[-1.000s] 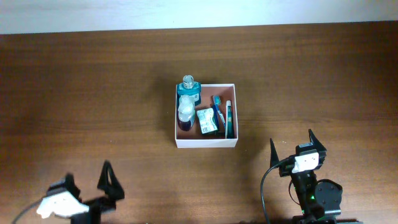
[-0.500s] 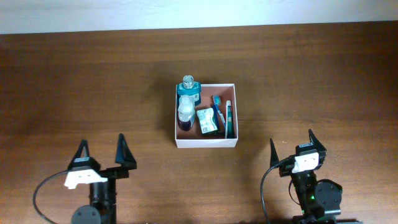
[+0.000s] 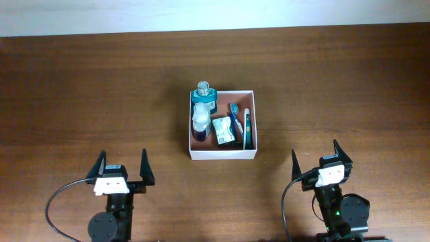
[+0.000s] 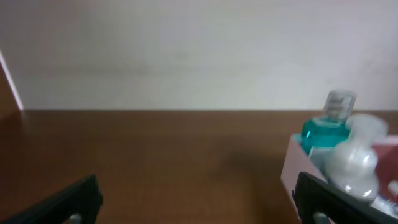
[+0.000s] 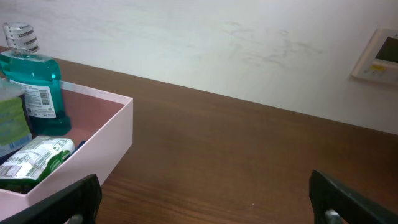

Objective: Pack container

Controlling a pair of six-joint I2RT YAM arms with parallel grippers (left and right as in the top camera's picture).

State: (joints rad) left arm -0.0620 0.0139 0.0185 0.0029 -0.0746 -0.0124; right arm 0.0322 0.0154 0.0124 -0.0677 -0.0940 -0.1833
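Note:
The container [image 3: 222, 154] is a square white-walled box with a reddish-brown inside at the table's middle. In it stand a teal bottle [image 3: 203, 98] and a clear bottle with a white cap [image 3: 200, 121], beside a green packet [image 3: 224, 130], a blue toothbrush [image 3: 234, 115] and a teal tube [image 3: 246, 128]. My left gripper [image 3: 123, 168] is open and empty near the front edge, left of the box. My right gripper [image 3: 316, 160] is open and empty at the front right. The box shows in the left wrist view [image 4: 293, 168] and the right wrist view [image 5: 93, 168].
A white wall runs along the table's far edge [image 3: 215, 13]. A wall thermostat [image 5: 378, 57] shows in the right wrist view. Cables loop by both arm bases [image 3: 54, 205].
My left arm has swung from the far front left corner rightward and turned to face the far wall. The right arm and the box contents have not moved.

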